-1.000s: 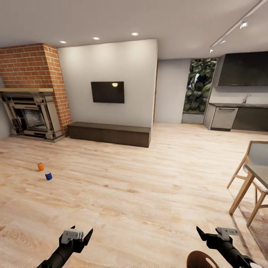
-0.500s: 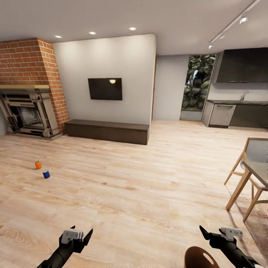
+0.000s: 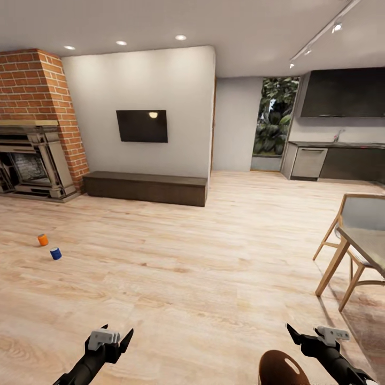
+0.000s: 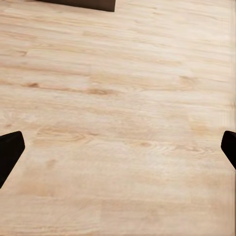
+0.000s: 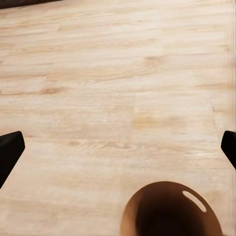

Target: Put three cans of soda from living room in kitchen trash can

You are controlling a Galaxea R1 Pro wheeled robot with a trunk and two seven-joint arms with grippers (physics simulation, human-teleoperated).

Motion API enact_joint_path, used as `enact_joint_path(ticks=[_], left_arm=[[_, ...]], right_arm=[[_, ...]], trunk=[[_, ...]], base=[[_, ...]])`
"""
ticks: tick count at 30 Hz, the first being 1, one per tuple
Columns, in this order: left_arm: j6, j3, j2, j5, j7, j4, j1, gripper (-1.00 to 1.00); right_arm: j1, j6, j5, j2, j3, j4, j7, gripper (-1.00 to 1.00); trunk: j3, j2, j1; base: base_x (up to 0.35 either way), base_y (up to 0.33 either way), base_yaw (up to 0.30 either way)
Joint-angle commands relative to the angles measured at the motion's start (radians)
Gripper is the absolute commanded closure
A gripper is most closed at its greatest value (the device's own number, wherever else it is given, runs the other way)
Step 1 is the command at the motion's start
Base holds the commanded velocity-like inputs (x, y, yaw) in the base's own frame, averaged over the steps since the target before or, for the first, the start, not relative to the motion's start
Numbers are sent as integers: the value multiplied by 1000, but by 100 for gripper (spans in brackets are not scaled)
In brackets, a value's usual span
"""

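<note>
both tools (image 3: 115, 338) (image 3: 307, 336) spread, empty; small orange cylinder can (image 3: 43, 240) beside blue can (image 3: 55, 253) on light wood plank floor (image 3: 203, 267).

I see a light wood plank floor (image 3: 203, 267). An orange can of soda (image 3: 43, 240) stands on it with a blue can (image 3: 55, 253) just beside. A glossy brown tash can (image 3: 280, 369) sits nearer me.

Your left wrist camera looks down on the light wood plank floor (image 4: 123, 123). The left gripper (image 4: 118, 150) has its two dark fingertips (image 4: 9, 152) spread wide at nine and three o'clock, with nothing between them. A dark strip (image 4: 81, 4), too cropped to identify, sits at eleven o'clock.
</note>
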Motion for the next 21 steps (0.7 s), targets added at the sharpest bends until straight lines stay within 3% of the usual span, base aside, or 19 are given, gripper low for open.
enact_joint_path(ticks=[1,13,21], left_arm=[[0,0,0,0,0,0,0,-100],[0,0,0,0,0,0,0,-100],[0,0,0,0,0,0,0,-100]], right_arm=[[0,0,0,0,0,0,0,-100],[0,0,0,0,0,0,1,-100],[0,0,-1,0,-2,0,1,-100]], trunk=[[1,0,0],[9,0,0],[15,0,0]], base=[[74,0,-229],[81,6,-244],[119,126,-246]])
